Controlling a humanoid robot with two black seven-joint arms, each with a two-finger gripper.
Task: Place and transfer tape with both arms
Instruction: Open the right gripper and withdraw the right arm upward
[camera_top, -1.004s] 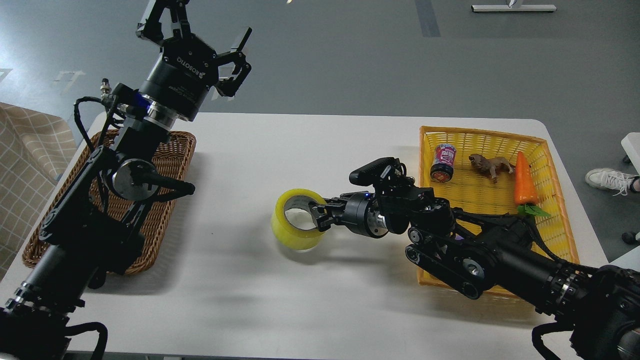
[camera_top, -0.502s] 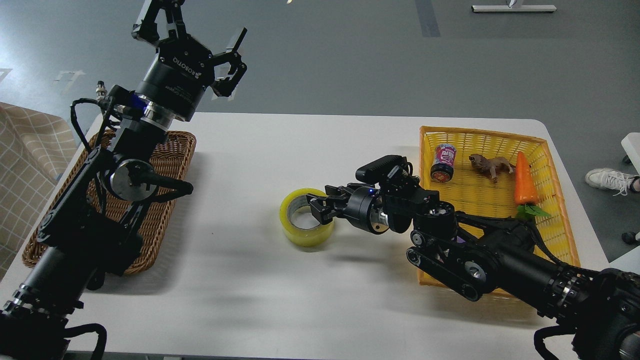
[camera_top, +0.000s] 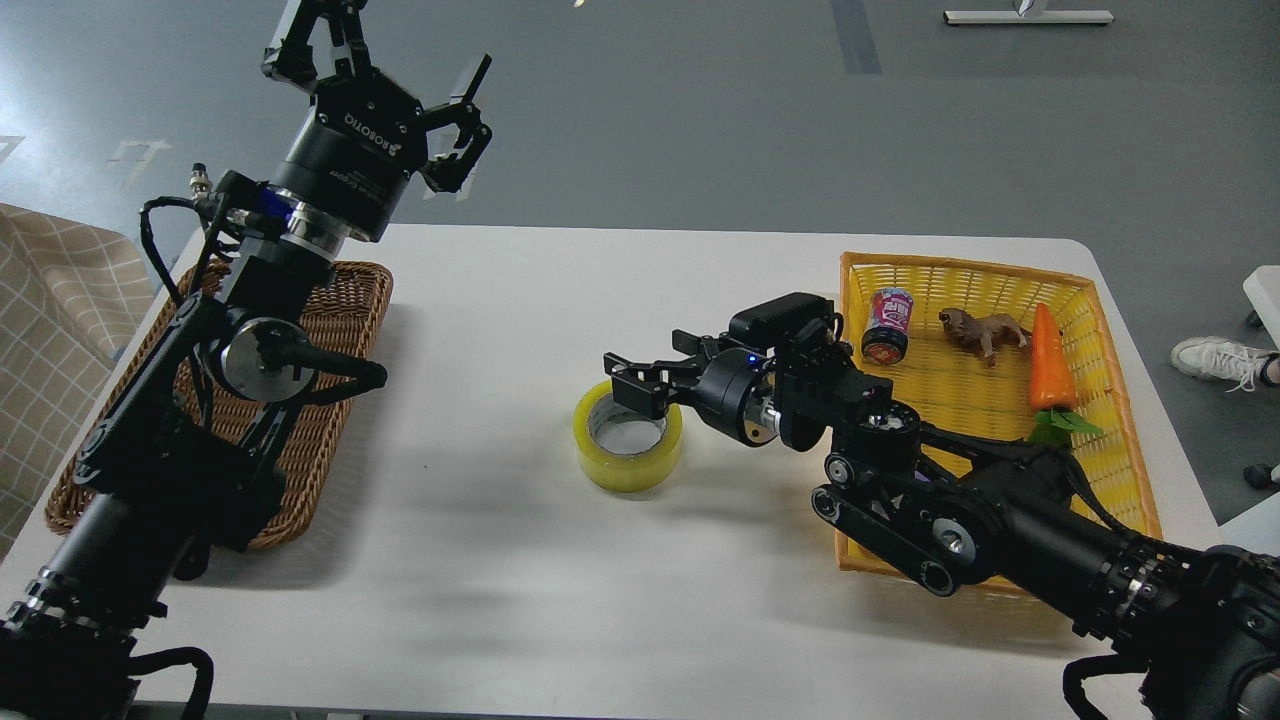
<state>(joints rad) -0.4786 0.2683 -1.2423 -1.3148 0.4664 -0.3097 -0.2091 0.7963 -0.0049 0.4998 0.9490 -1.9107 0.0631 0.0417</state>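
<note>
On the white table (camera_top: 480, 560), near its middle, you see the tape (camera_top: 628, 440) lying flat, core upward. Your right gripper (camera_top: 640, 385) hovers at its far right rim, fingers spread, gripping nothing. Your left gripper (camera_top: 385, 60) is raised above the wicker basket (camera_top: 345, 330), fingers splayed and empty.

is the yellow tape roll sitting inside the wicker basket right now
No, the tape lies flat on the white table near its middle, well apart from the wicker basket at the left.
</note>
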